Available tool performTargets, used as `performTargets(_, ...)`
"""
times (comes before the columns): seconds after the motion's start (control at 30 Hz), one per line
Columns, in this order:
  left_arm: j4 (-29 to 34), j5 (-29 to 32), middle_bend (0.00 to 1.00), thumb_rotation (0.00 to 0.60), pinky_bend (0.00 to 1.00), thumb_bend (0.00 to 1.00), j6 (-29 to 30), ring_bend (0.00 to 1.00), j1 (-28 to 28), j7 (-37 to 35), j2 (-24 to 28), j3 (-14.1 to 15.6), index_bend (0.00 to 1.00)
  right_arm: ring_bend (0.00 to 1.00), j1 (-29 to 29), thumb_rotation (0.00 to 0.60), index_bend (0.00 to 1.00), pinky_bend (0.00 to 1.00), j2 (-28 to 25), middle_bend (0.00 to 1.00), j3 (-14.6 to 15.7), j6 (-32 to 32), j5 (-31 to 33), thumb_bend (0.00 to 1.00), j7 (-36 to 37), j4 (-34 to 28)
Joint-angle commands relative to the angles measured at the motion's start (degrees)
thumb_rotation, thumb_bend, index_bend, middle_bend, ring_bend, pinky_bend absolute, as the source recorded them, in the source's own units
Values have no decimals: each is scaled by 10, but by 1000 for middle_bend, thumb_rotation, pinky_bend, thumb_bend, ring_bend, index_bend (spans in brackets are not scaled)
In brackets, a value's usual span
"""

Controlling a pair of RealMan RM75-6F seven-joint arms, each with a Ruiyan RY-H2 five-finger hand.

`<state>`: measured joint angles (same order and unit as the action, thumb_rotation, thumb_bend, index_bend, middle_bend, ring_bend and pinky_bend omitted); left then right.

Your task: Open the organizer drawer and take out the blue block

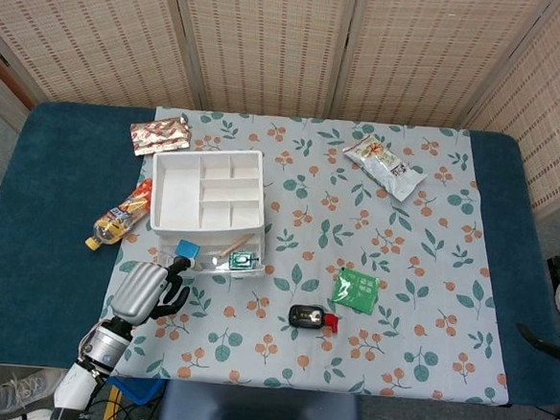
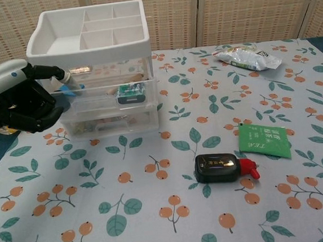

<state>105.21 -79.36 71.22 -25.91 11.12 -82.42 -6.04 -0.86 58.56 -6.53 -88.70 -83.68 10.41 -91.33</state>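
The white organizer (image 1: 207,193) (image 2: 90,31) stands at the table's left, its clear top drawer (image 1: 215,261) (image 2: 111,95) pulled out toward me. The blue block (image 1: 187,251) (image 2: 68,89) lies in the drawer's left end, uncovered in the head view. A small green and white item (image 1: 241,259) (image 2: 129,92) sits at the drawer's right end. My left hand (image 1: 149,292) (image 2: 19,100) is at the drawer's front left corner, fingers curled and hooked on the drawer front. The right hand shows partly at the head view's right edge.
A drink bottle (image 1: 121,215) lies left of the organizer, and a foil snack pack (image 1: 158,134) behind it. A black device with a red tip (image 1: 311,317) (image 2: 222,167), a green tea packet (image 1: 355,290) (image 2: 265,140) and a white snack bag (image 1: 383,165) (image 2: 246,57) lie on the right half.
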Motion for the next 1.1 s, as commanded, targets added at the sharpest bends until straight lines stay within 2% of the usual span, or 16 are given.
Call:
performTargets(0.03,4,-6,858,600,1000,489,2,902,3,1,4,6,357,0,1,600,1,58,0,127,0,0,1,129,1,1)
performTargets(0.67,25,-33,858,600,1000,489,7,902,17,4,21,30,357,0,-1,600,1,58,0,127,-1,2,1,129,-1,1)
performTargets(0.87,29,-41,858,600,1000,489,10,901,18,5,24,29,258,0,-1,600,2,58,1,127,-1,2,2,128,0,2)
performTargets(1.1,41,-44,858,600,1000,489,6,901,18,4,35,30,242,0,-2,600,1,58,0,127,-3,1,2,129,0,2)
